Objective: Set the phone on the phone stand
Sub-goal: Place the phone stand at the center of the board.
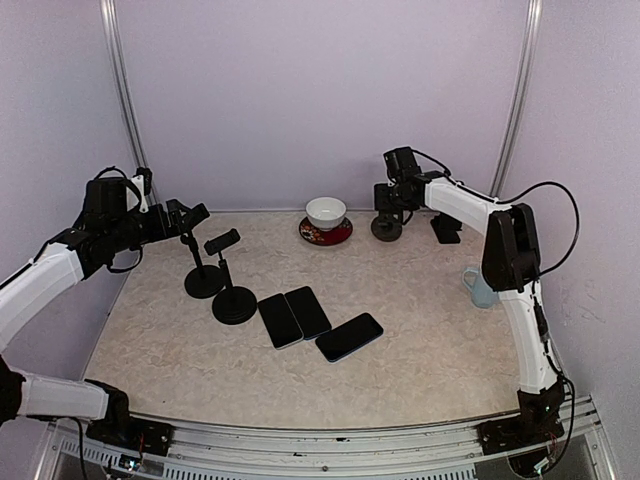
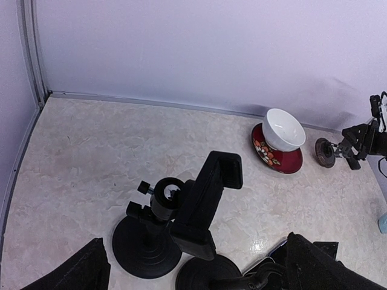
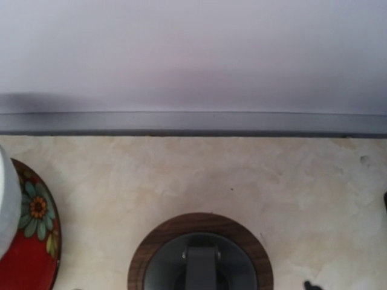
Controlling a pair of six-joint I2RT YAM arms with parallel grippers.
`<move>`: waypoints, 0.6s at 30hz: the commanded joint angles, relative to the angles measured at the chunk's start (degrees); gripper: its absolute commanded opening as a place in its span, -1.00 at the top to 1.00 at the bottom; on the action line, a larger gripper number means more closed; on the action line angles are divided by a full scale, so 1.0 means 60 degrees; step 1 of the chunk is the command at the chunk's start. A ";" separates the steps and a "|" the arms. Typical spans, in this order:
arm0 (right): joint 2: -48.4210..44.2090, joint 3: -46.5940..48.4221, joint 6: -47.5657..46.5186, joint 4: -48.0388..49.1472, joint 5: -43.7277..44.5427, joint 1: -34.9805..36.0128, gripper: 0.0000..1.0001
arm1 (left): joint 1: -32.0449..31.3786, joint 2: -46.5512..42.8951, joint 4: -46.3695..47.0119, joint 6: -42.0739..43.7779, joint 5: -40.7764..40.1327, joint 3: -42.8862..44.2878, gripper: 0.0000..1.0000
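Three dark phones (image 1: pixel 308 311) lie side by side flat on the table, and the edge of one phone (image 2: pixel 270 258) shows in the left wrist view. Two black phone stands stand to their left: the nearer stand (image 1: pixel 234 300) and the far stand (image 1: pixel 204 278). My left gripper (image 1: pixel 190 215) hovers open just above the far stand's clamp (image 2: pixel 205 202), with a finger (image 2: pixel 78 275) on either side and nothing between them. My right gripper (image 1: pixel 390 200) sits at the back over a round wood-rimmed stand (image 3: pixel 199 254); its fingers are hidden.
A white bowl (image 1: pixel 326 211) on a red flowered saucer (image 2: pixel 290 162) stands at the back centre. A small black object (image 1: pixel 445 230) lies right of the round stand, and a pale blue mug (image 1: pixel 478 287) stands by the right arm. Walls close in at the back and sides.
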 commanded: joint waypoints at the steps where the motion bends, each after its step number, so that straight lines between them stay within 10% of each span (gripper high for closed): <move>1: 0.0196 0.0432 0.0226 0.0273 0.0087 -0.0116 0.05 | 0.0113 0.0038 0.0255 -0.0078 0.0152 -0.0127 -0.98; 18: 0.0222 0.0446 0.0297 0.0039 -0.0078 -0.0186 0.05 | 0.0209 0.0062 0.0281 -0.0121 0.0235 -0.0134 -0.97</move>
